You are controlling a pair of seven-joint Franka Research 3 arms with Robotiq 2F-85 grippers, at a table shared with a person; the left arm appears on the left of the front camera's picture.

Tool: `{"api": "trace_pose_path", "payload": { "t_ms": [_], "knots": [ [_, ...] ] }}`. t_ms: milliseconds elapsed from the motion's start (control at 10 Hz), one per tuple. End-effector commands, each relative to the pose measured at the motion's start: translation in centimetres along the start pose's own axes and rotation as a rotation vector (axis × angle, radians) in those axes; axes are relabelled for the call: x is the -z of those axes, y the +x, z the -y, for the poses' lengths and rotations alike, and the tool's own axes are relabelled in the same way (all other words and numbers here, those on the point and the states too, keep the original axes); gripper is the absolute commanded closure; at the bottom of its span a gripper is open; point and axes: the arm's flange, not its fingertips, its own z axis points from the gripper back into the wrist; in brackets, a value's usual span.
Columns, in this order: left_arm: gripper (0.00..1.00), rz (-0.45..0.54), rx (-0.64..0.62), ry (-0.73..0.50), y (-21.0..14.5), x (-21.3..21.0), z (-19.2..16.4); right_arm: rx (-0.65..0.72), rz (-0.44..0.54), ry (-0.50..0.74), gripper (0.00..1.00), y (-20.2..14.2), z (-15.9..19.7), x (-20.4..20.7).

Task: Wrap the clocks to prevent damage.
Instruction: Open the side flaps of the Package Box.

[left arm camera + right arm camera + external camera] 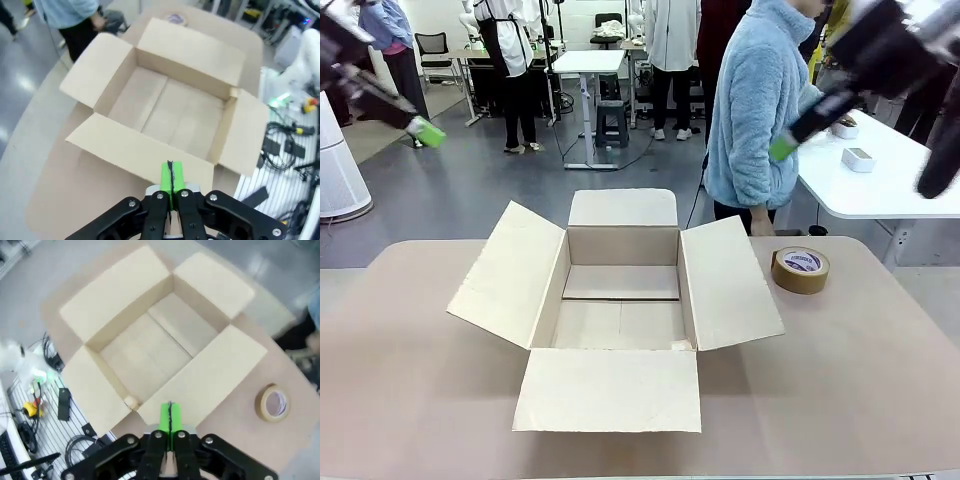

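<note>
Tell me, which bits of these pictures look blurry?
Front view: the left pincer and right pincer are smeared up high, while the cardboard box is sharp. Left wrist view: glare shines on the floor. Right wrist view: the corners look soft.

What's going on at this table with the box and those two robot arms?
Nothing is being handled right now. Both arms are held high, one to either side: the left gripper and the right gripper are shut with nothing between their pads. Below them a cardboard box stands open, its flaps spread and its bare floor showing. A roll of brown tape lies flat on the table to the box's right. A person in a light blue fleece stands at the far side, touching nothing on the table.
</note>
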Motion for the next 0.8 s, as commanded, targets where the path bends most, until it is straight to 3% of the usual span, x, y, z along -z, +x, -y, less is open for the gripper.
{"api": "trace_pose_path", "payload": {
  "t_ms": [0,100,300,700],
  "knots": [
    [1.00,-0.229,-0.242,0.108,5.2,3.7,1.2,0.240,-0.261,-0.094,0.99,6.0,-3.4,1.7],
    [1.00,-0.318,-0.289,0.143,6.1,6.5,1.8,0.312,-0.367,-0.125,0.99,7.1,-4.6,4.2],
    [1.00,-0.450,-0.403,0.229,5.4,12.5,1.2,0.428,-0.488,-0.154,0.99,7.1,-5.2,9.4],
    [1.00,-0.463,-0.494,0.306,1.2,18.8,-0.2,0.621,-0.481,-0.278,0.99,4.0,-0.2,16.6]
  ]
}}
